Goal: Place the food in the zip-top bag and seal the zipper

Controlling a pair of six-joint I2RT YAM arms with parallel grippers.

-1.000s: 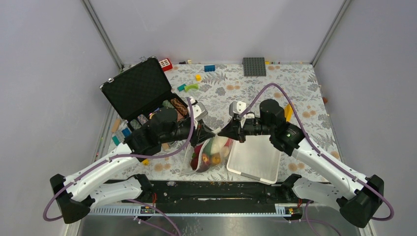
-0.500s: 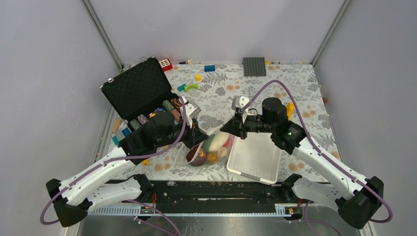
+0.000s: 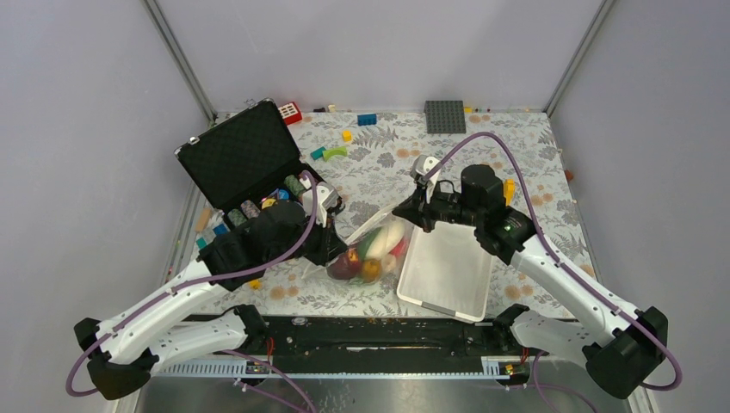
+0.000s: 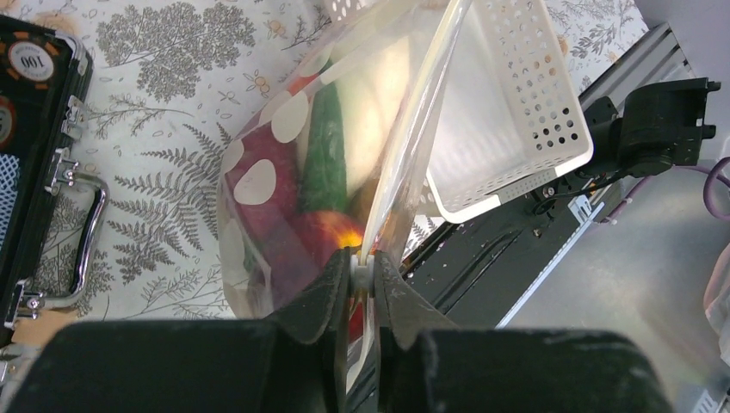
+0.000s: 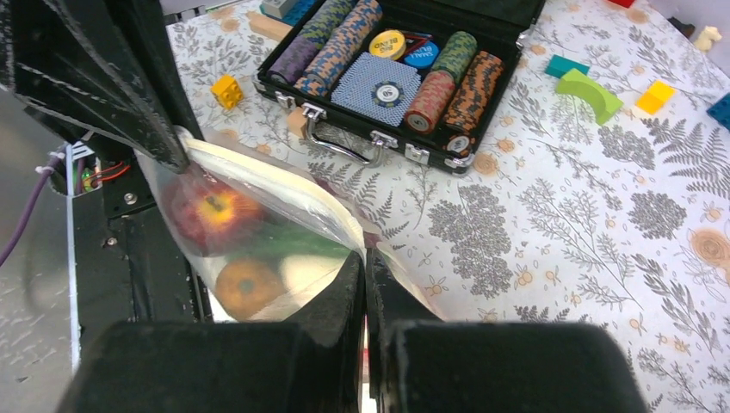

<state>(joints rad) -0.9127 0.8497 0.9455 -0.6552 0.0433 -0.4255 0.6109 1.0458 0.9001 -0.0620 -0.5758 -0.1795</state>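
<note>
Where the bag hangs: zip-top bag (image 3: 372,249) stretched between the two grippers, just left of the white basket (image 3: 448,277); cannot tell if its bottom touches the cloth
Left gripper (image 4: 361,267): fingers closed to a sliver, nipping the bag's mouth edge at the near corner
Right gripper (image 5: 363,258): jaws pressed together on the far end of the same edge; plastic fans out from the tips
Zipper (image 4: 415,129): clear strip running taut from the left fingertips up and away; cannot tell if it is pressed shut along its length
Food: all inside the bag; long green pepper (image 4: 324,155), dark-red bulb (image 4: 269,176), red tomato (image 5: 211,211), brown oval (image 5: 245,284); pale white piece behind them, blurred by the plastic
Writing: "100" on a poker chip (image 4: 32,62) in the case; a chip at the case's front edge (image 5: 456,142) has lettering, too small to be sure of
Case (image 3: 243,159): black, lid up, chip rolls in rows, left of the bag
Surface: tablecloth (image 3: 387,159) pale with a grey fern and flower print; loose bricks at the back, red (image 3: 290,113), blue (image 3: 368,120), yellow (image 3: 347,135); grey baseplate (image 3: 445,116) at the far edge
Room: plain grey walls, metal posts in the back corners
</note>
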